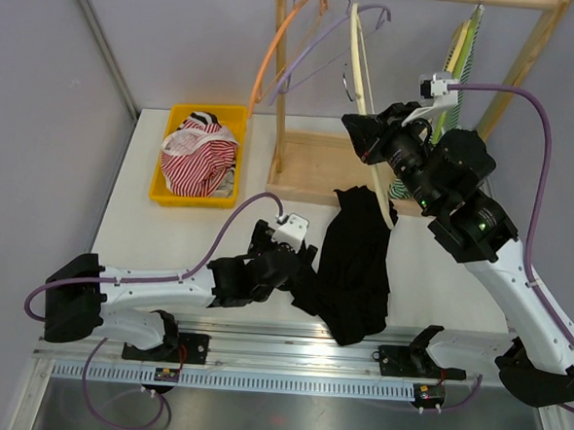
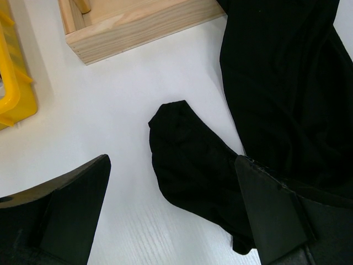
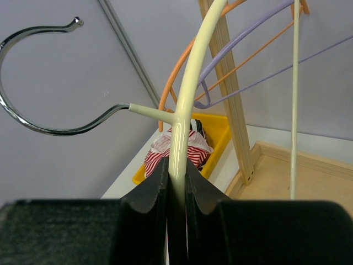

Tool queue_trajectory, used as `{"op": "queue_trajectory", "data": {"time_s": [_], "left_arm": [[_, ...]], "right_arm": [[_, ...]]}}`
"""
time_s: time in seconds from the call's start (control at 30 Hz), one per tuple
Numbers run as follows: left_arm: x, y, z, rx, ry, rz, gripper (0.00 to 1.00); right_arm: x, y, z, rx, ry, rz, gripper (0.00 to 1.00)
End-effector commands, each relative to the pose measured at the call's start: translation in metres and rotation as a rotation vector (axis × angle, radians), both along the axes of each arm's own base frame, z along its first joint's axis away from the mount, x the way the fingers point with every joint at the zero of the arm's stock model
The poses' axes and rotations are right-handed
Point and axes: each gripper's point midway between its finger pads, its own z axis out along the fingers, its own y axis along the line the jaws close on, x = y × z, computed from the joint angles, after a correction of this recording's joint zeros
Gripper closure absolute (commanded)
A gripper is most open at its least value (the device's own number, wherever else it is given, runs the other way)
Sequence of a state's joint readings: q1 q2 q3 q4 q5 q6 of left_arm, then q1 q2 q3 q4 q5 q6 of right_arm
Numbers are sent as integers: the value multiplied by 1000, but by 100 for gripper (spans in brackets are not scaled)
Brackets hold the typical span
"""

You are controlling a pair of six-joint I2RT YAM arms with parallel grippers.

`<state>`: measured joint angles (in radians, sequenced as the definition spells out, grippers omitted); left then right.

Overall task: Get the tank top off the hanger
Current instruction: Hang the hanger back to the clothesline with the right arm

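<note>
The cream hanger [image 1: 358, 73] is clamped in the right gripper [image 1: 363, 134], upper centre; the black tank top [image 1: 357, 268] lies mid-frame on the tabletop [image 1: 169, 237]. The open left gripper [image 2: 172, 168] need not be closed on fabric to pin it.

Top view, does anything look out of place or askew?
Yes: the cream plastic hanger is off the wooden rack, held tilted by the right gripper; the black tank top lies crumpled on the white table.
</note>
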<state>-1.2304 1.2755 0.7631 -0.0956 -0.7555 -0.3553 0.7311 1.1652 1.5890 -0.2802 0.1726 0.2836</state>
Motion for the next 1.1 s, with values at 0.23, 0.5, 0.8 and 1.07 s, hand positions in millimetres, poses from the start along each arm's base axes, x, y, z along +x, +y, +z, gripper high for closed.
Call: {"op": "queue_trajectory", "data": {"time_s": [0.23, 0.5, 0.8, 1.07], "left_arm": [[2, -11, 16, -63, -19, -4, 1], [1, -8, 18, -68, -23, 1, 1], [1, 0, 20, -69, -33, 15, 1], [3, 1, 21, -70, -41, 24, 1]], "right_arm": [[17, -20, 21, 48, -48, -142, 100], [64, -7, 22, -11, -54, -261, 100], [116, -25, 32, 54, -49, -310, 100], [156, -42, 45, 132, -56, -243, 100]]}}
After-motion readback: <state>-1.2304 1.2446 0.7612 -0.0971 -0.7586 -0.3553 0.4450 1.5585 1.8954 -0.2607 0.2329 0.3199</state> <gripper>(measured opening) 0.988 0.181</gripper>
